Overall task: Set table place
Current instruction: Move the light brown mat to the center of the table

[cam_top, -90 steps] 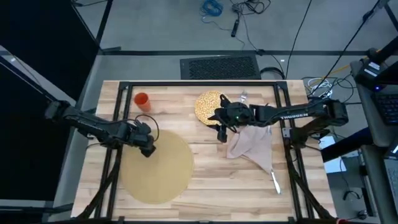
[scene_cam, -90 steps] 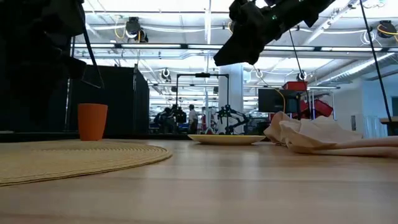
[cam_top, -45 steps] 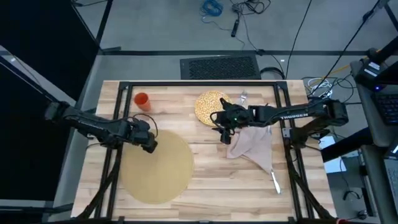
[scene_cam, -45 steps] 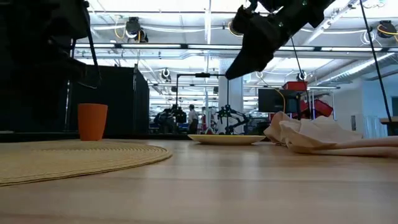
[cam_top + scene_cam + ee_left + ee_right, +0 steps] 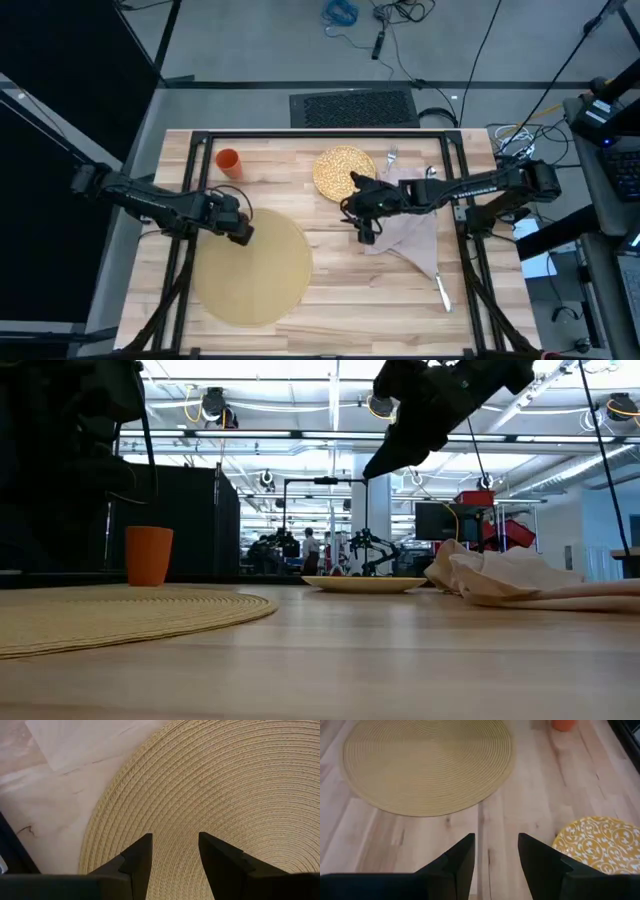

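From above, the woven mat (image 5: pixel 252 270) lies front-left on the table (image 5: pixel 330 310); the speckled plate (image 5: pixel 340 170) sits well apart, just beside the crumpled napkin (image 5: pixel 405 232).

The low view shows the plate shallow and rigid, probably slippery: take it by the rim.

In the wrist views, the left gripper (image 5: pixel 175 851) hovers spread over the mat's edge, and the right gripper (image 5: pixel 496 851) is spread above bare wood.
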Controlling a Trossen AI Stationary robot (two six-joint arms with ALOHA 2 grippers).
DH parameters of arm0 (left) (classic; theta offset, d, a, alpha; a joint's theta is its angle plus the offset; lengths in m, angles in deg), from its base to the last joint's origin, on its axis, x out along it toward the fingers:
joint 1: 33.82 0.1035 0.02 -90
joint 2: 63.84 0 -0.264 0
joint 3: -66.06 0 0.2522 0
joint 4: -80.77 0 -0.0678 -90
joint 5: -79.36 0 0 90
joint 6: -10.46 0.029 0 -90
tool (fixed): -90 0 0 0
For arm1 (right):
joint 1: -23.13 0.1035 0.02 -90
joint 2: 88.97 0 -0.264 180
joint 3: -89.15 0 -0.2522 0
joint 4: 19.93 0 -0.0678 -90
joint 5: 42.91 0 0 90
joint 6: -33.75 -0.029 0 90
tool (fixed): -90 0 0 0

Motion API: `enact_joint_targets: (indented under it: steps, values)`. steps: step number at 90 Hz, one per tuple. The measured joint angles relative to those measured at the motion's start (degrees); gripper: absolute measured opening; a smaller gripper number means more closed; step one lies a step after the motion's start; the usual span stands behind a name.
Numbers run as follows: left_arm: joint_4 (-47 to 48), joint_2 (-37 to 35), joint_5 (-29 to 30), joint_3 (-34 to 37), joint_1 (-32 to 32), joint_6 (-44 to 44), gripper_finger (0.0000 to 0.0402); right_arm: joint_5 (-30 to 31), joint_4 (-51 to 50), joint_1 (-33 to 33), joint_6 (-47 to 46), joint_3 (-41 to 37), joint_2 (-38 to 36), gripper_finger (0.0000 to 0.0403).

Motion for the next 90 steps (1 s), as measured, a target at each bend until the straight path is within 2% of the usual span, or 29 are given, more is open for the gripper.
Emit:
enact_joint_targets:
  steps: [16,28,55,90]
  values:
    - [0.00,0.00,-5.77,0.00,-0.53,4.96,0.0145,0.09,0.30,-0.07,-0.11,0.00,0.00,0.0137]
    - [1.19,0.02,-5.89,-0.04,-1.48,5.90,0.0145,0.07,1.69,-0.11,-0.13,0.00,0.00,0.0137]
    - [2.51,1.24,0.80,0.00,-1.11,3.20,0.0145,0.07,6.04,-0.22,-0.04,0.00,0.00,0.0137]
    - [0.97,10.40,3.55,0.04,4.16,4.34,0.0145,0.02,10.99,-2.43,3.23,0.00,0.00,0.0137]
